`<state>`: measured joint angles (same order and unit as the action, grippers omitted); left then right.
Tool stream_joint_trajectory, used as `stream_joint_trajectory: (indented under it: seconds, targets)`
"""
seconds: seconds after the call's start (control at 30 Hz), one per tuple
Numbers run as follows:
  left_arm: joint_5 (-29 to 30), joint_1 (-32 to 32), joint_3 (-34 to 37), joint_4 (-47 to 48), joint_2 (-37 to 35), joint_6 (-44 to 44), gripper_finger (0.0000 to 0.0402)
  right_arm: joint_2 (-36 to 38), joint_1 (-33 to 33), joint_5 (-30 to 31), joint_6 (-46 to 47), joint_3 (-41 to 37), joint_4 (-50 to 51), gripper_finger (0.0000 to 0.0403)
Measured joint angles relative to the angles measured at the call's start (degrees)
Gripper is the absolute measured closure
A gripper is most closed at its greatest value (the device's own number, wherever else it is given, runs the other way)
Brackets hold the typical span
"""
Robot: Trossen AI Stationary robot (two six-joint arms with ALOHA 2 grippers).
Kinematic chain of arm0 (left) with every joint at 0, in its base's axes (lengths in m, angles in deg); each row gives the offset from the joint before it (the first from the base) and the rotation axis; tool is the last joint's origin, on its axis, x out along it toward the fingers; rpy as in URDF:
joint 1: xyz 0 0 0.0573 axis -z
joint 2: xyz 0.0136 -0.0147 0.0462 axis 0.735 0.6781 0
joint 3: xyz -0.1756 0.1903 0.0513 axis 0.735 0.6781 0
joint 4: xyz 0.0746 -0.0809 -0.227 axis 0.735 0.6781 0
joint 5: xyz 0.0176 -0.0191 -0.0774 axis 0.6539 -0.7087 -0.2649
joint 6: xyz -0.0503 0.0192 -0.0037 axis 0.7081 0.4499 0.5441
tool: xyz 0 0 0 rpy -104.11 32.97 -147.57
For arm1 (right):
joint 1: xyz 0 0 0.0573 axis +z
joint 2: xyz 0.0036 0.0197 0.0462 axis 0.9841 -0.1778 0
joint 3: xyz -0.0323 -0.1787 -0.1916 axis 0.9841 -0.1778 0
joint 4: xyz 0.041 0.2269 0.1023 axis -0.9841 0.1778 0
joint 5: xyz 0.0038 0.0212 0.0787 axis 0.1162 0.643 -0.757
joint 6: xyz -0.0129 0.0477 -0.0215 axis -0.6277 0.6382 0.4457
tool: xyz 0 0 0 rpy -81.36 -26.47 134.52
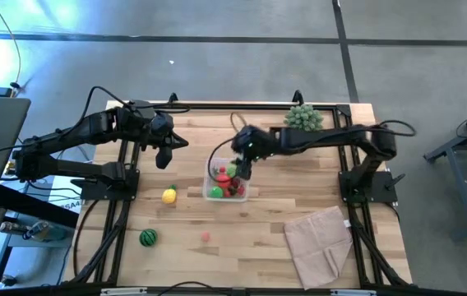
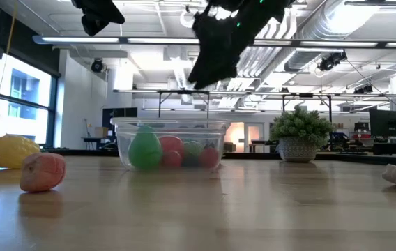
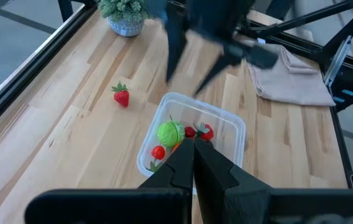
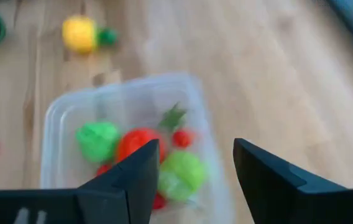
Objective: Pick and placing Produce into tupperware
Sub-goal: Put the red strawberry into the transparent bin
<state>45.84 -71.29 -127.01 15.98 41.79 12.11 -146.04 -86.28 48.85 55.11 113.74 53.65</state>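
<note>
The clear tupperware tub (image 1: 225, 188) sits near the middle of the wooden tabletop (image 1: 266, 238), already holding a small heap of toy produce: by the right wrist view, two green pieces (image 4: 97, 140), a red tomato (image 4: 137, 144), and two or three small red bits that are too crowded to count surely. These toys look light, hard and smooth, so the round ones would likely roll or squirt out of a pinch; a grip across the widest part, coming straight down, seems safest. The tub itself appears thin and light and could slide if nudged.

Outside the tub, four pieces are loose: a yellow pineapple (image 1: 169, 196) just to its left, a green striped melon ball (image 1: 148, 238) farther out toward the front left, a small pink piece (image 1: 206, 237) in front of the tub, and a strawberry (image 3: 122, 96) beside the tub on the side toward the potted plant.

The right end effector (image 1: 240, 170) hangs directly over the tub with its fingers spread apart and nothing between them. The left end effector (image 1: 166, 158) waits to the left of the tub, above the tabletop, its fingers pressed together and empty.

One potted plant (image 1: 303, 117) stands behind the tub to the right; one beige folded cloth (image 1: 320, 242) lies at the front right.
</note>
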Motion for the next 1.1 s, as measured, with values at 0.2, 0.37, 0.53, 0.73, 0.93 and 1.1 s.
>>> stream_joint_trajectory:
  seconds: [0.2, 0.37, 0.53, 0.73, 0.93, 1.1]
  targets:
    - [0.00, -0.01, 0.00, -0.02, 0.00, 0.00, 0.0401, 4.80, -6.71, 0.68, 3.12, -7.50, -5.39, 0.0213]
    - [0.00, 0.01, 0.00, -0.02, 0.00, 0.00, 0.0401, 3.27, -12.73, -6.66, 12.03, -11.60, -5.04, 0.0213]
    - [0.00, -0.01, 0.00, -0.02, 0.00, 0.00, 0.0401, 1.14, -14.15, -9.85, 16.56, -11.44, -6.04, 0.0205]
    - [0.00, 0.01, -0.01, -0.02, 0.02, 0.00, 0.0401, -2.01, -14.93, -7.97, 29.00, -11.44, -5.35, 0.0163]
    - [0.00, 0.01, 0.00, -0.02, 0.02, 0.00, 0.0401, -4.04, -15.37, -7.36, 33.91, -11.44, -5.03, 0.0140]
    - [0.00, 0.01, 0.00, 0.00, 0.02, 0.00, 0.0401, -6.90, -15.43, -9.00, 38.49, -11.44, -5.90, 0.0139]
